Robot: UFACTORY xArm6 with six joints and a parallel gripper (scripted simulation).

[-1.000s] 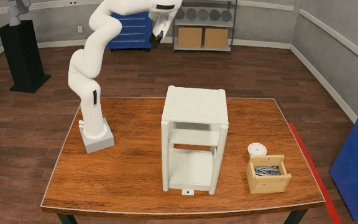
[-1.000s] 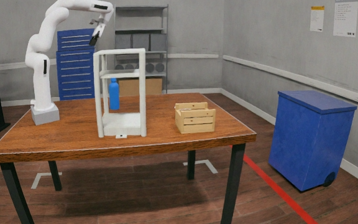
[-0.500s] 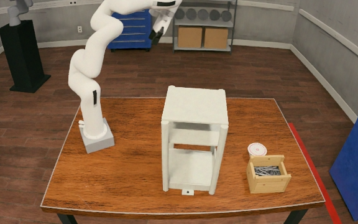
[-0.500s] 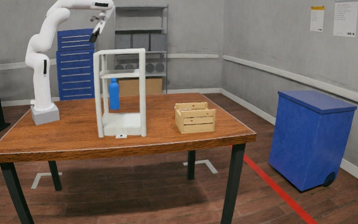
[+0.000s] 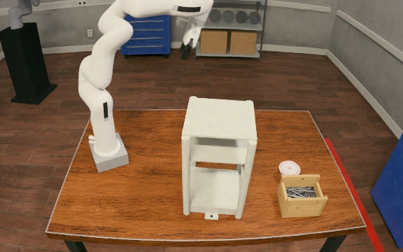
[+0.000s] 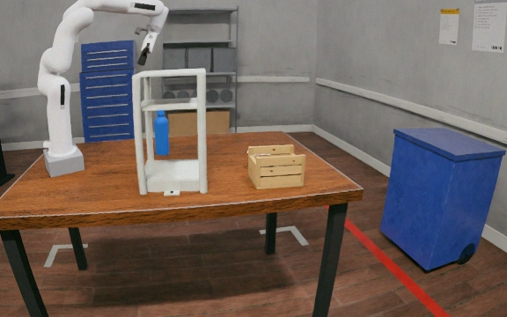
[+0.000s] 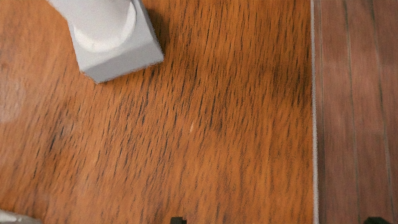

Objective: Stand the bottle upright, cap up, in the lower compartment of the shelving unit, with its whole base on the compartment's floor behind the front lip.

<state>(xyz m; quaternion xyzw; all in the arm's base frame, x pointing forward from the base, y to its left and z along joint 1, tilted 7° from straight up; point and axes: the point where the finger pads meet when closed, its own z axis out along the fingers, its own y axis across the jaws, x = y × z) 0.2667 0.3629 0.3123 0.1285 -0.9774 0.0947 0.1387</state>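
Observation:
The blue bottle stands upright, cap up; I see it through the open frame of the white shelving unit. Its base seems to rest on the table just behind the unit, not on the compartment floor. In the top view the unit hides the bottle, and the lower compartment looks empty. My gripper is open and empty, high above the table behind the unit and well away from the bottle. It also shows in the exterior view. In the wrist view only the fingertips show, over the table and the floor past its edge.
A wooden crate of nails and a round white disc sit right of the unit. My arm's grey base stands at the table's left. The table's far edge shows in the wrist view.

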